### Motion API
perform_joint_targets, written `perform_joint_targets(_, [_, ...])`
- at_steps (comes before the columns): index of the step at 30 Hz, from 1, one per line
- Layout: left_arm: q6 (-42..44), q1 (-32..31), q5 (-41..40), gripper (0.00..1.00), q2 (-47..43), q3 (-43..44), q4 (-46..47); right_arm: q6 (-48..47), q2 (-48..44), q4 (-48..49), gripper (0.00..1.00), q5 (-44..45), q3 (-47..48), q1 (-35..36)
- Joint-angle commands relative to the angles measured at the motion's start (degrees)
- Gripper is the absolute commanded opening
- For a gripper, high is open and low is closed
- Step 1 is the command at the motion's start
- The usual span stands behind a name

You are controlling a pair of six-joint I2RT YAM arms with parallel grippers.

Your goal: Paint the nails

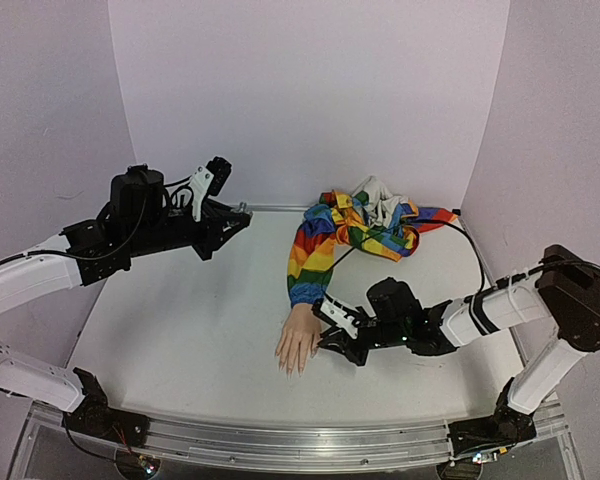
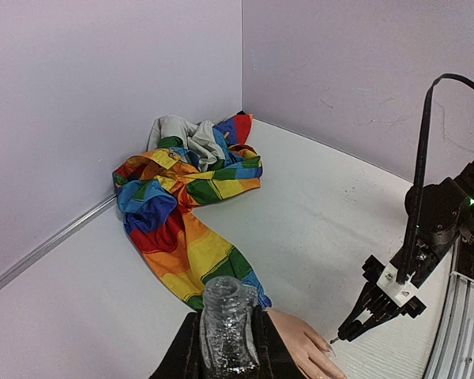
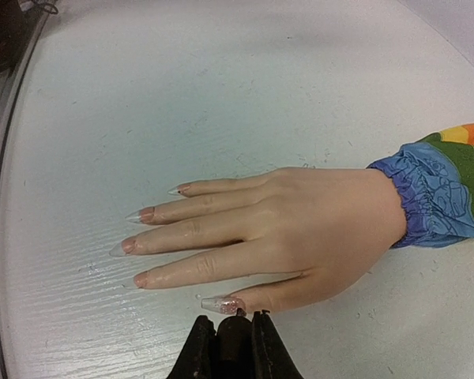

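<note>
Right gripper (image 3: 231, 332) pinches a brush (image 3: 238, 315) at the thumb nail (image 3: 221, 303); left gripper (image 2: 227, 351) clamps a clear bottle (image 2: 224, 308)

Soft, even light filled all three views and kept the white table (image 1: 180, 340) bright, with only a faint shadow beside the mannequin hand (image 3: 300, 229), a dull sheen on the table at lower left of the right wrist view, and wide-lens curving at the frame edges.

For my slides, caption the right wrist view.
Right gripper holds a brush tip at the glittery thumbnail of a rainbow-sleeved mannequin hand lying flat.
</note>
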Motion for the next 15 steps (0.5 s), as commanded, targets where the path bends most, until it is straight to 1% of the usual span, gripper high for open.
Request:
perform_joint_targets(1, [0.7, 0.3, 0.8, 0.00, -1.4, 0.4, 3.5, 0.1, 1.1, 2.0, 0.00, -0.2, 1.6, 0.4])
perform_joint_targets(15, [0.7, 0.3, 0.9, 0.00, -1.4, 0.5, 3.5, 0.3, 2.1, 3.6, 0.00, -1.7, 1.7, 0.4])
